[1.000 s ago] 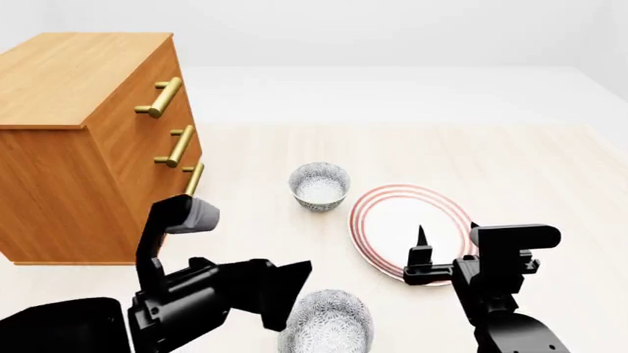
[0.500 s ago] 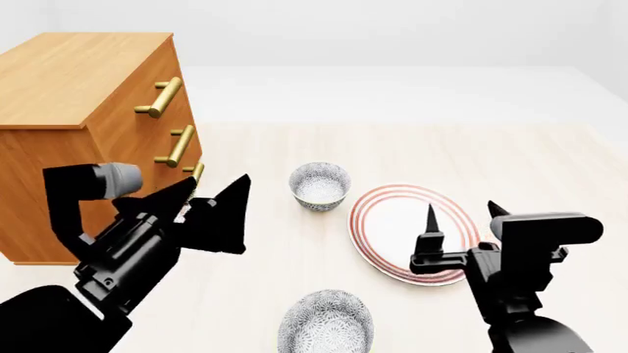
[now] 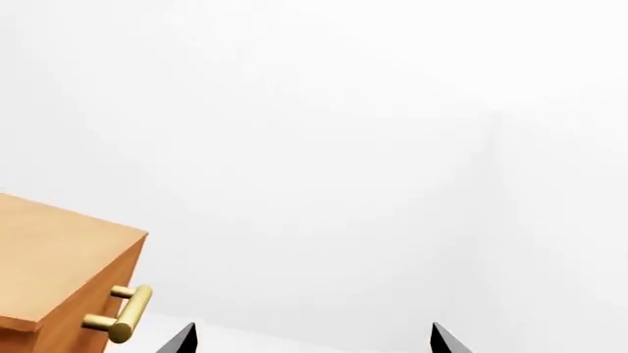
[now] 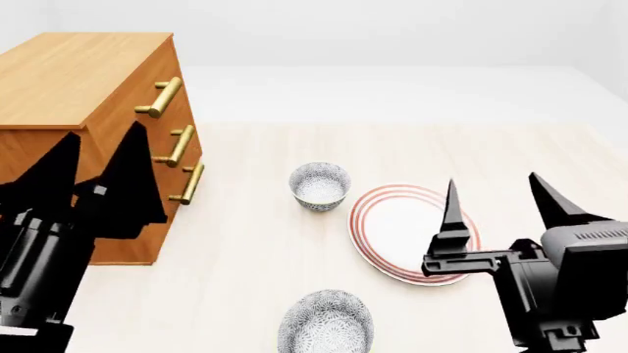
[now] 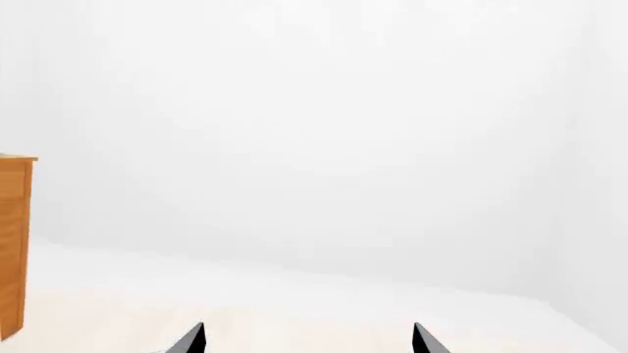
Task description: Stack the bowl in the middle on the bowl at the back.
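Observation:
Two grey-speckled white bowls show in the head view. The bowl at the back stands upright near the table's centre. The bowl in the middle sits nearer me, cut by the lower edge. My left gripper is open, fingers pointing up in front of the wooden cabinet, well left of both bowls. My right gripper is open too, raised over the plate's right side with nothing between its fingers. Each wrist view shows only its own fingertips, left gripper and right gripper, against white wall; no bowl appears there.
A wooden drawer cabinet with brass handles stands at the left, also seen as cabinet and cabinet edge. A flat white plate with red rings lies right of the back bowl. The light wooden tabletop stretches between.
My left arm swung from low over the near bowl to the left and up, fingers now pointing upward. My right gripper rose and shifted right. Bowls and plate stayed put.

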